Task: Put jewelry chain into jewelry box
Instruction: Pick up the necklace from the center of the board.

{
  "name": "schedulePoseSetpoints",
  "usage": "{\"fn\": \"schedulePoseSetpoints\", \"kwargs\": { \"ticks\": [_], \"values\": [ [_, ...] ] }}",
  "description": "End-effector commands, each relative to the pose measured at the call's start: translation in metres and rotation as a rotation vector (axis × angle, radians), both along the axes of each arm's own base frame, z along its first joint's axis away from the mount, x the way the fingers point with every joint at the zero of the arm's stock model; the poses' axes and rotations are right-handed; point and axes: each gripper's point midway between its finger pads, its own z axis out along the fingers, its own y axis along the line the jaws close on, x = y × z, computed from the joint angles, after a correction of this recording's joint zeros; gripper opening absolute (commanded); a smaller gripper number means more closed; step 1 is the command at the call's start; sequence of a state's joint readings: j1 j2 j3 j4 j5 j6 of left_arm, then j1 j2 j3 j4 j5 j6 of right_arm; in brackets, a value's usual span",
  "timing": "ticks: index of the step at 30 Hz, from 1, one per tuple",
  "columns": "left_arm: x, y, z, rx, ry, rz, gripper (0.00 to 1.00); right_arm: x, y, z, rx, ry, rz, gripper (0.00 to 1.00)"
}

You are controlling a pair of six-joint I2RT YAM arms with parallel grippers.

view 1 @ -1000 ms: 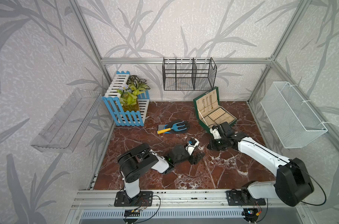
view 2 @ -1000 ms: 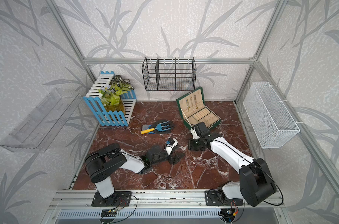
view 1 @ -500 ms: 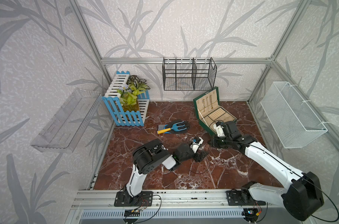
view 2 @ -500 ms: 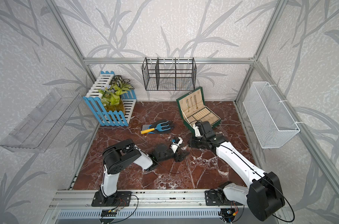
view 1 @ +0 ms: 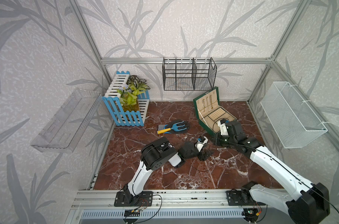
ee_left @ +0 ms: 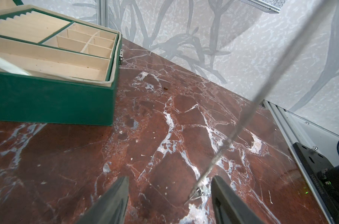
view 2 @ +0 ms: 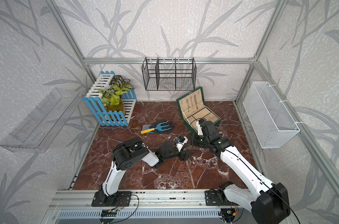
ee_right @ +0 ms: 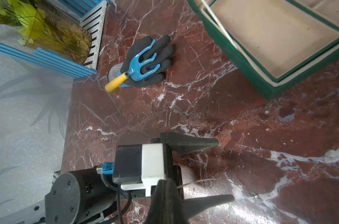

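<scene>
- The right end effector point(ee_right: 163, 183) grips the jewelry chain point(ee_left: 242, 124); the left end effector point(ee_left: 169, 180) is open.
- The jewelry box point(ee_left: 52, 100) stands open, chain not inside.

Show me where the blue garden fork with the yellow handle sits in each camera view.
Top view: the blue garden fork lies mid-floor on the black glove.
Top view: same spot, on the glove.
Left wrist: not in it.
Right wrist: in clear view, lying on the glove.
Shared landmark: the green jewelry box, visible in all four.
</scene>
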State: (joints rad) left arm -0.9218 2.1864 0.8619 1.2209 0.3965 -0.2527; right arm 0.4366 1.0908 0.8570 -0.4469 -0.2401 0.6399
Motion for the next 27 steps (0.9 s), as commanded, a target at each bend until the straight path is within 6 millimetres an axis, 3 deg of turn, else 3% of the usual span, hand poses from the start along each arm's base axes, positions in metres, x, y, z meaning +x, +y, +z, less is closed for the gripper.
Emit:
{"fn": "schedulePoseSetpoints", "kwargs": {
  "ticks": [1, 27],
  "values": [
    [-0.005, -0.010, 0.001, -0.038, 0.012, -0.052, 0.66, 0.005, -0.007, 0.012, 0.008, -0.065, -0.050, 0.00],
    [-0.007, -0.024, -0.043, 0.018, 0.096, -0.110, 0.40, 0.008, -0.019, 0.043, 0.007, -0.172, -0.109, 0.00]
  ]
}}
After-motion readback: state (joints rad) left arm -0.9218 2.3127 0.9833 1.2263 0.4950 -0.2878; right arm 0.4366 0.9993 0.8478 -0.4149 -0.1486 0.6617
